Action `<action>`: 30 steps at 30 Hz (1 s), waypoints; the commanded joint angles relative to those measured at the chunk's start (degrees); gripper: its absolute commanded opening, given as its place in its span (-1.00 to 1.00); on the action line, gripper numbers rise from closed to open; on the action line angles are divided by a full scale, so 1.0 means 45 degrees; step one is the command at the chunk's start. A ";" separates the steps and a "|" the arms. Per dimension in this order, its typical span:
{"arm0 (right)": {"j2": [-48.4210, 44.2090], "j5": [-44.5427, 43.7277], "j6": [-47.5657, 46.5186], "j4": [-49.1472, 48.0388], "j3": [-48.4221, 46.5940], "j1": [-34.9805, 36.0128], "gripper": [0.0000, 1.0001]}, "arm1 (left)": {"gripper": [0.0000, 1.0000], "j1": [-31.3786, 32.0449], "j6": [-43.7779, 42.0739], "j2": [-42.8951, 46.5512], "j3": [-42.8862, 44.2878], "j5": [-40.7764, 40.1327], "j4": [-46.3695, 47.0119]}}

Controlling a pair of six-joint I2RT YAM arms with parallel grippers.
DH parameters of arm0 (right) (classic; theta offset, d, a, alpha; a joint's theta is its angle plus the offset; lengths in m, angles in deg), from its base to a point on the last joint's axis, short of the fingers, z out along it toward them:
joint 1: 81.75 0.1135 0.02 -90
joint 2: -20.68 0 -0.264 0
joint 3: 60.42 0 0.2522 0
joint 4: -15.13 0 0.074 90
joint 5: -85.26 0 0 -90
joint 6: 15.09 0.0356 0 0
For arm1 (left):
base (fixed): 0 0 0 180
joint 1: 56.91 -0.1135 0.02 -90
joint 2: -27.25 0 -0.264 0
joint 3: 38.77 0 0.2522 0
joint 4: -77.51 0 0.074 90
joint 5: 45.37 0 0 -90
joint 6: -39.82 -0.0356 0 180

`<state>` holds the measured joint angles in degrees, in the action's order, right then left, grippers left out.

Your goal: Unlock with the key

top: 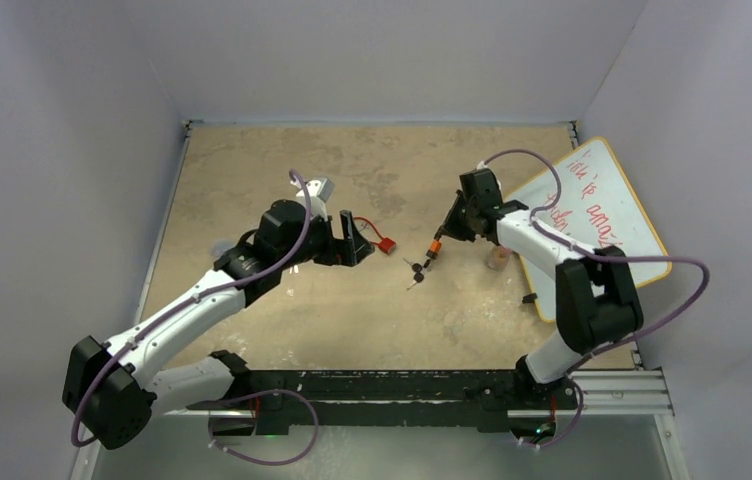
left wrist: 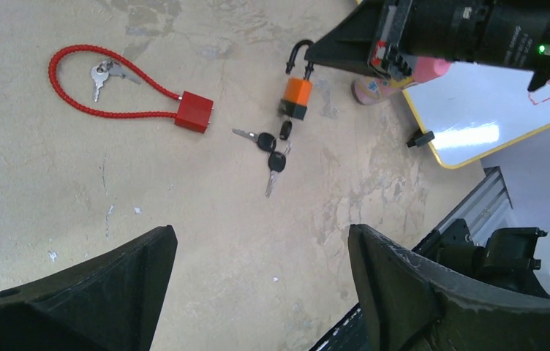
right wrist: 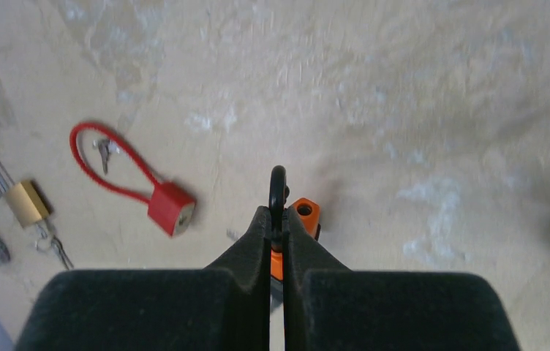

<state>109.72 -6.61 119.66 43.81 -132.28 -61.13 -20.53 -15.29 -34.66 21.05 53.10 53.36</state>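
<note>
A small orange padlock with a black shackle hangs from my right gripper, its lower end near the table. In the right wrist view my right gripper is shut on the shackle, and one shackle hole in the orange body shows open. In the left wrist view a black-headed key sits in the padlock's underside. More keys on its ring lie on the table. My left gripper is open and empty, above the table to the left of the padlock.
A red cable lock with keys inside its loop lies left of the padlock. A brass padlock lies further left. A whiteboard leans at the right, with a pink-lidded jar beside it.
</note>
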 commanded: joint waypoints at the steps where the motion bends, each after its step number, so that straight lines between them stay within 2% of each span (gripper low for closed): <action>1: 0.1532 0.1125 -0.0731 -0.3252 -0.0707 -0.0632 -1.00 | 0.77 -0.0069 -0.0236 -0.0570 0.0454 -0.0108 0.0198; 5: 0.3685 0.2314 -0.0892 -0.5126 -0.1775 -0.0778 -1.00 | 0.76 -0.0371 -0.0984 -0.1224 0.1124 -0.0006 -0.0058; 9: 0.5541 0.2900 -0.0849 -0.5323 -0.3275 -0.0957 -1.00 | 0.76 -0.1137 -0.1295 -0.1905 0.1625 0.0792 0.0071; 17: 0.6798 0.4719 -0.0952 -0.7354 -0.3778 -0.1365 -0.97 | 0.74 -0.2286 -0.1563 -0.2978 0.2225 0.2002 0.0202; 19: 0.6956 0.5185 -0.1104 -0.7537 -0.3875 -0.1503 -0.77 | 0.73 -0.2471 -0.1578 -0.3061 0.2227 0.2197 0.0310; 22: 0.7160 0.5130 -0.1604 -0.6540 -0.4379 -0.1638 -0.29 | 0.72 -0.2699 -0.1668 -0.3164 0.2279 0.2278 0.0300; 25: 0.6366 0.4284 -0.2427 -0.5896 -0.4326 -0.1615 0.13 | 0.71 -0.2990 -0.1618 -0.3161 0.2331 0.2233 0.0111; 27: 0.5610 0.3274 -0.2857 -0.5684 -0.4160 -0.1605 0.29 | 0.70 -0.3152 -0.1541 -0.3044 0.2298 0.2103 -0.0027; 30: 0.4466 0.2380 -0.3213 -0.5306 -0.3748 -0.1491 0.39 | 0.69 -0.3313 -0.1420 -0.2663 0.2109 0.1717 -0.0147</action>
<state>138.48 10.86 110.15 17.73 -149.88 -68.28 -34.32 -21.30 -48.89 28.92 61.91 52.09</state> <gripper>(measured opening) 0.670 0.850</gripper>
